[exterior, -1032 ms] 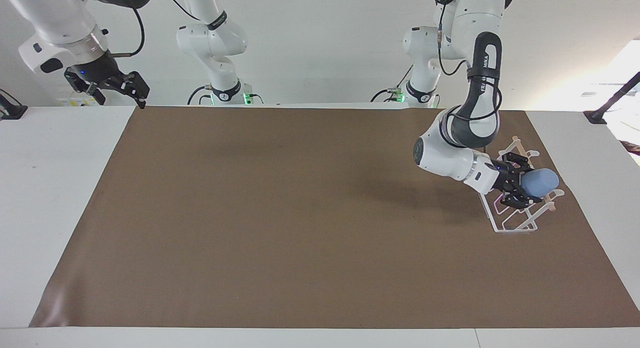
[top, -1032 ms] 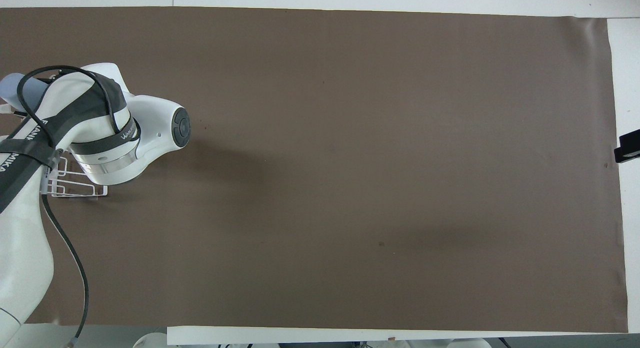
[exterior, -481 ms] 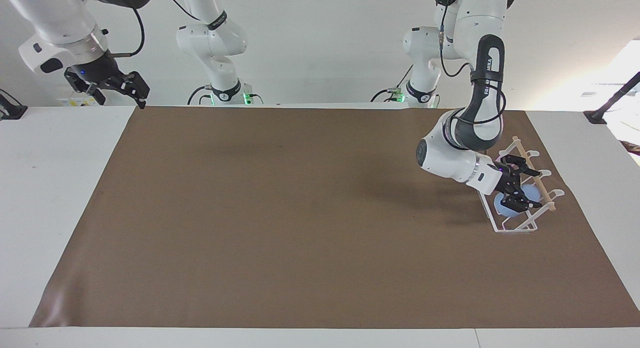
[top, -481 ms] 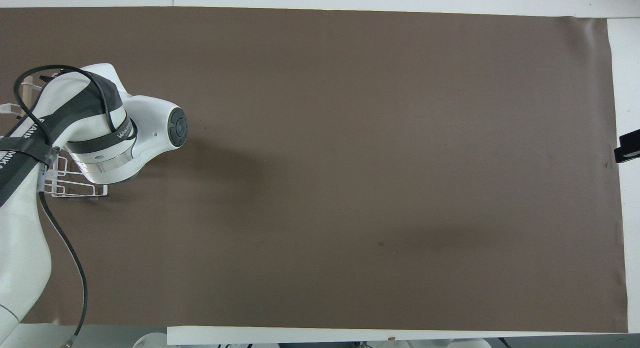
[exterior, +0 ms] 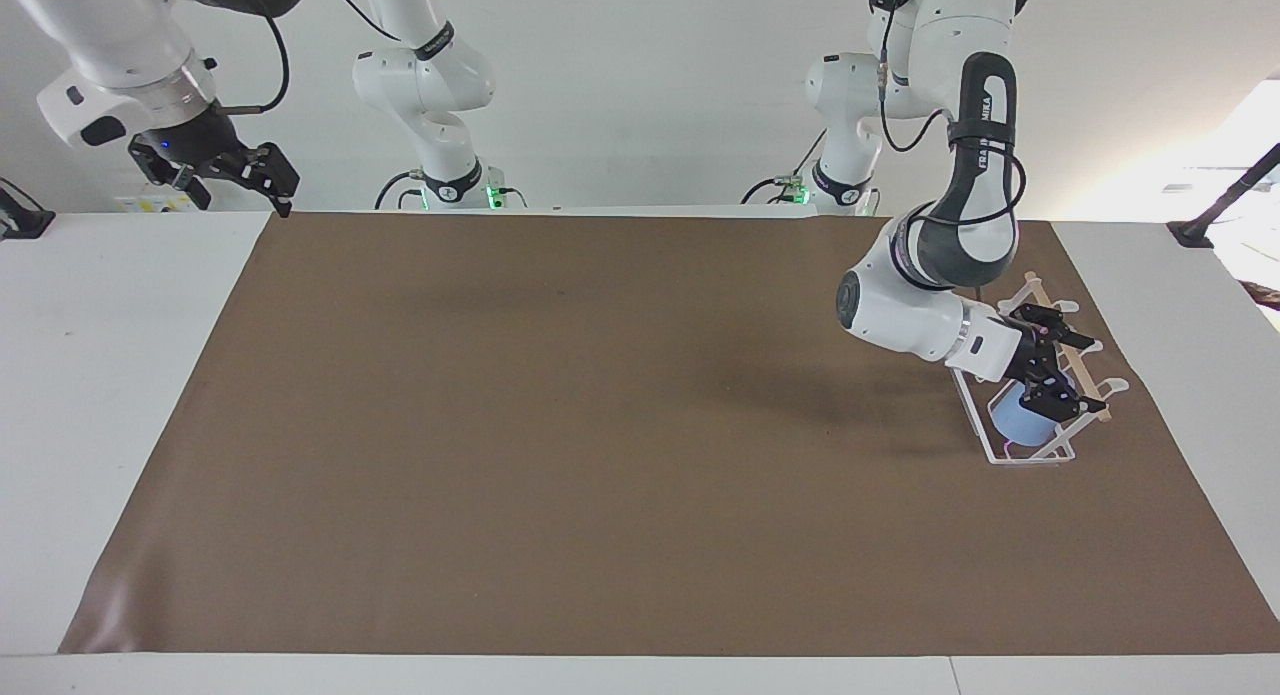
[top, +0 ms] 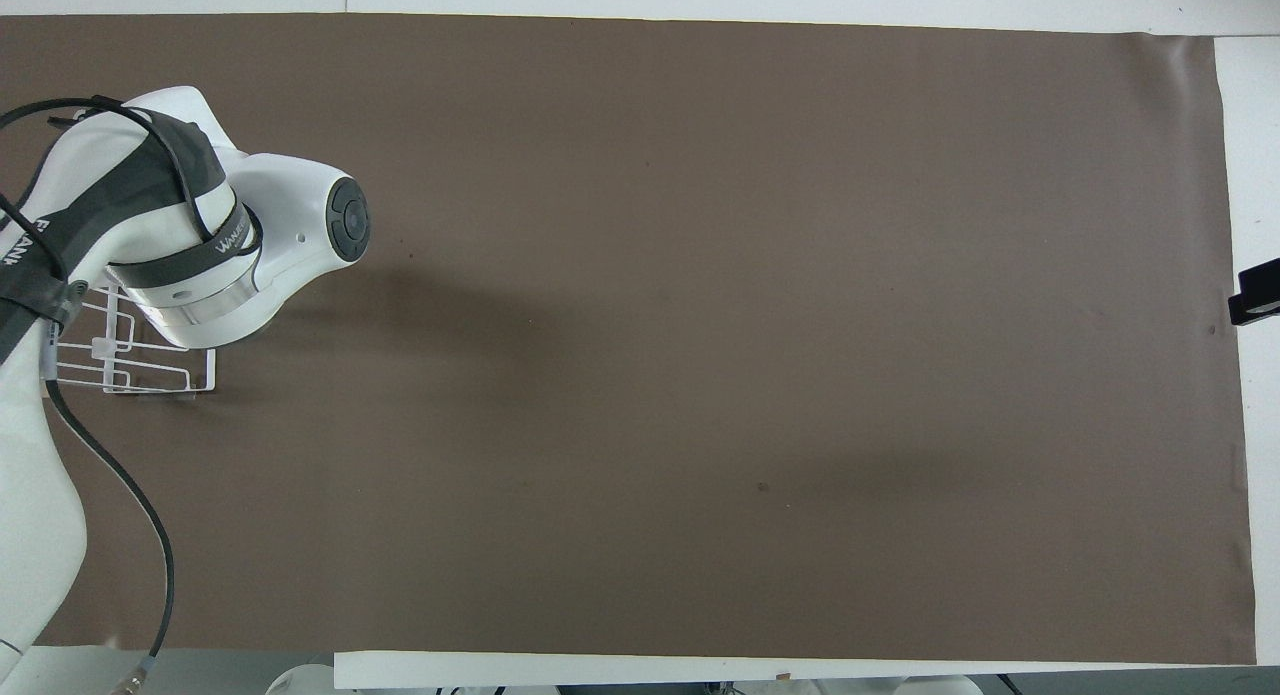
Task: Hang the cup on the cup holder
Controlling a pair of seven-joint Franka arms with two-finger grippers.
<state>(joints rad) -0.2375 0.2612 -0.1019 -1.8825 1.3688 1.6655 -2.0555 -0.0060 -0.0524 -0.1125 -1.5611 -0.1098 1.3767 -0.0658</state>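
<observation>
The light-blue cup sits in the white wire cup holder near the left arm's end of the table, below the holder's wooden rod. My left gripper is just above the cup, over the holder, with its fingers spread and nothing between them. In the overhead view the left arm hides the cup, and only the holder's base shows. My right gripper waits open and empty, raised over the right arm's end of the table.
A brown mat covers most of the white table. Black mounts stand at the table's ends; a fingertip of my right gripper shows in the overhead view.
The left gripper held the cup sideways over the holder, lowered it in, then opened and drew up and back a little. The cup now rests in the holder. The right arm has not moved.
</observation>
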